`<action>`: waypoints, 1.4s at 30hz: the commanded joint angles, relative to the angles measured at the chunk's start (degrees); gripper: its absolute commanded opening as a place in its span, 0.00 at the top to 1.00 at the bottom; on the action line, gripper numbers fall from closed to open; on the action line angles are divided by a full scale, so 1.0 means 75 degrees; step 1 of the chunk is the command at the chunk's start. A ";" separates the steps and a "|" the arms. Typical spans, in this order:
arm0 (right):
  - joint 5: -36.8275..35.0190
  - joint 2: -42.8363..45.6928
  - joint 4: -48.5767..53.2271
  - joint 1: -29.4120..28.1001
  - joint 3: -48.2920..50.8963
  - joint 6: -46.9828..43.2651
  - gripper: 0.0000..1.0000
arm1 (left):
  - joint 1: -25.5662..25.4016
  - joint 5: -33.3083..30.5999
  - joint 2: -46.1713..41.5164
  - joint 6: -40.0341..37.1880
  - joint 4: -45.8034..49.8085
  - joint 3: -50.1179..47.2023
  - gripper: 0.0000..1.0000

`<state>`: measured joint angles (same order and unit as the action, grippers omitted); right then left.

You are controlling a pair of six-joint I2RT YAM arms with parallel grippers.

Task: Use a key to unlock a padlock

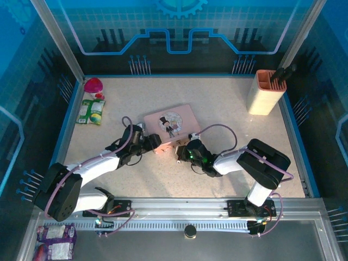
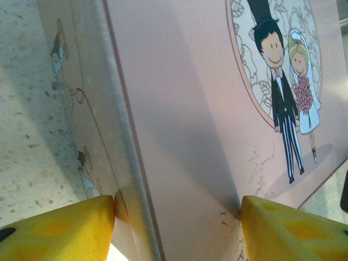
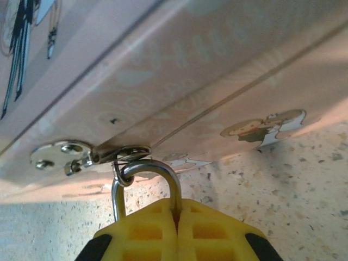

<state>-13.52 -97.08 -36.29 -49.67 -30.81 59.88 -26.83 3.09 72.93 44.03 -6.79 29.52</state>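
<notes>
The padlock's silvery shackle (image 3: 163,168) hangs through the hasp ring (image 3: 117,154) on the front of the pink cartoon tin (image 1: 171,122). My right gripper (image 3: 176,215) is shut on the padlock. One shackle leg runs down between its yellow fingers, which hide the brass body. In the top view the right gripper (image 1: 182,149) sits at the tin's near edge. My left gripper (image 2: 176,217) clamps the tin's near left corner, with a yellow finger (image 2: 65,228) on the side wall and the other finger (image 2: 293,228) on the lid (image 2: 206,109). The key is out of view.
A beige holder (image 1: 265,92) with dark tools stands at the back right. A pink-red object (image 1: 93,85) and a green packet (image 1: 91,111) lie at the back left. Both arms' cables loop over the table's near half.
</notes>
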 commanded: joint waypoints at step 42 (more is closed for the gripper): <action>-0.0518 0.0158 -0.2921 0.1202 0.0990 0.2681 1.00 | -0.1093 -0.0893 0.0893 0.0959 0.0362 0.0201 0.39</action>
<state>-13.17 -96.09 -50.65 -42.76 -23.51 78.89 -34.48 -3.25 77.95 51.11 -10.24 32.23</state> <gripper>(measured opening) 0.064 0.613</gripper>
